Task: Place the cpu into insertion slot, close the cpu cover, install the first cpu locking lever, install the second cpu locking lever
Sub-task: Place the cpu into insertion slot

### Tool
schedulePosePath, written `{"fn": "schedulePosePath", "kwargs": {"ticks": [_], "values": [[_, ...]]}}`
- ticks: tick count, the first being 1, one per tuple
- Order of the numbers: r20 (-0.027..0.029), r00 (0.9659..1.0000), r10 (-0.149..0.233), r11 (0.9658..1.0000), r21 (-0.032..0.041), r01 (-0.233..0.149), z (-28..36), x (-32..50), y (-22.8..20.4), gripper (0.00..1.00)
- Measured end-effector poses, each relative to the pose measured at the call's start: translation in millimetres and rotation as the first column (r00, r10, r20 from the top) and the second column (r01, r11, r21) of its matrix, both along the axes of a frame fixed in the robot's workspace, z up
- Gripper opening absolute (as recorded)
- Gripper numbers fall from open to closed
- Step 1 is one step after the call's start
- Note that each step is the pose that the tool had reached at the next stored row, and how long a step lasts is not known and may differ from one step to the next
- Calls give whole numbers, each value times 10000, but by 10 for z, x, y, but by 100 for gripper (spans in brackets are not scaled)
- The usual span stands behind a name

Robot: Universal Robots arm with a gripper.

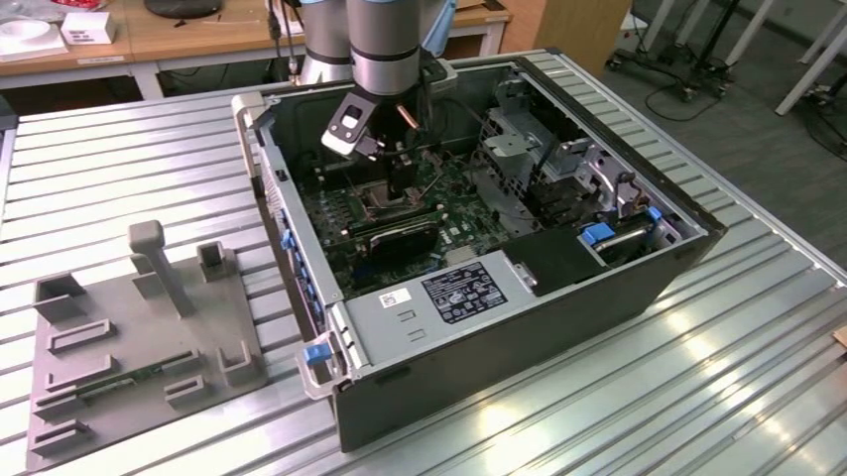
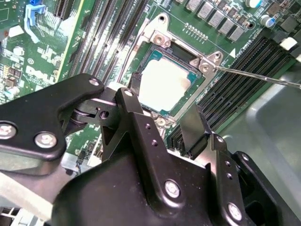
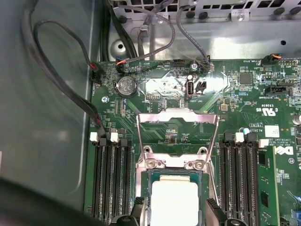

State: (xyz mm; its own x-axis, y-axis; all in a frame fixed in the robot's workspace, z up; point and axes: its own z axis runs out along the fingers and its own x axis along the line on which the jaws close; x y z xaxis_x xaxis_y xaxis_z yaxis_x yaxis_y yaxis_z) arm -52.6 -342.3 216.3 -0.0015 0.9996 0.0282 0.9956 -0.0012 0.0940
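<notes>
showing an open computer case (image 1: pixel 530 347) that holds a green motherboard (image 1: pixel 457 236) and loose cables. the insertion slot (image 3: pixel 144 186) holds the cpu (image 2: pixel 164 81), which lies flat with its grey face up. the cpu cover (image 3: pixel 176 118) stands raised at the slot's hinge edge, off the chip. memory slots (image 3: pixel 110 183) flank the slot. the gripper (image 3: pixel 173 201) straddles the cpu; it stands part open and does not clamp the chip. in the second wrist view its black body hides the slot's near side, and a thin silver rod (image 2: pixel 263 78) runs out from the slot's corner. a printed label (image 1: pixel 463 293) lies near the slot, its text too small to read.
</notes>
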Motion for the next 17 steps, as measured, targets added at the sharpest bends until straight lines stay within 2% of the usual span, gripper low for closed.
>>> {"fn": "schedulePosePath", "kwargs": {"ticks": [11, 12, 13, 14, 16, 17], "values": [[-2, 10000, 0, 10000, -3, 0, 8, 0, 0, 61], [-1, 10000, 0, 10000, -2, 0, 8, 0, 0, 60], [-1, 10000, 0, 10000, -2, 0, 9, 0, 0, 53], [-2, 10000, 0, 10000, -3, 0, 9, 0, -1, 53], [-1, 10000, 0, 10000, -2, 0, 10, 0, 0, 41], [-1, 10000, 0, 10000, -2, 0, 11, 0, 0, 41]]}}
